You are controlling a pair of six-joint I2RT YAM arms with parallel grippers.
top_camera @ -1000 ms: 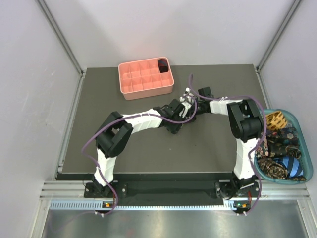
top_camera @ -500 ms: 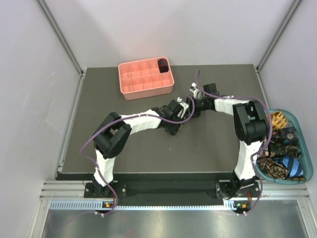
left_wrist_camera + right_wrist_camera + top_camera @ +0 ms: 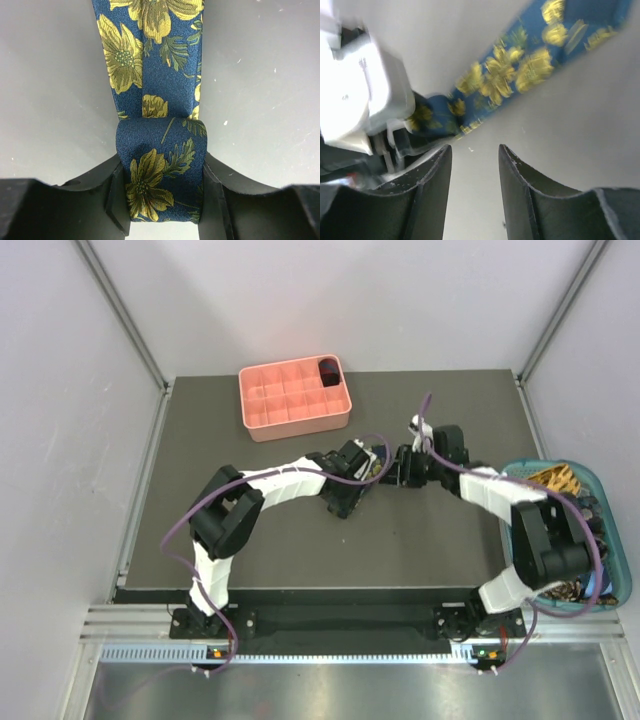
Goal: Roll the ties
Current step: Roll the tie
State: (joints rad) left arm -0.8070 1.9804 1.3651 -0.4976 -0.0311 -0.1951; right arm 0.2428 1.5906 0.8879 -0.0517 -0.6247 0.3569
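Observation:
A navy tie with yellow flowers (image 3: pixel 150 60) lies flat on the dark table, its near end folded into a small roll (image 3: pixel 160 165). My left gripper (image 3: pixel 162 202) is shut on that roll, one finger on each edge of it. In the right wrist view the same tie (image 3: pixel 520 75) runs diagonally ahead, blurred. My right gripper (image 3: pixel 475 157) is open with only bare table between its fingers, a short way from the tie. From above, the two grippers (image 3: pixel 362 468) (image 3: pixel 402 466) face each other mid-table, and the arms hide most of the tie.
A salmon-pink grid tray (image 3: pixel 300 426) sits at the back with a dark coil (image 3: pixel 328 370) in its far right cell. A teal basket (image 3: pixel 592 473) off the table's right edge holds several more ties, a gold one (image 3: pixel 556 480) on top. The right arm reaches over it.
The right arm has swung out to the right and its gripper has backed away from the tie, its jaws narrowing a little. The left gripper has stayed put on the roll.

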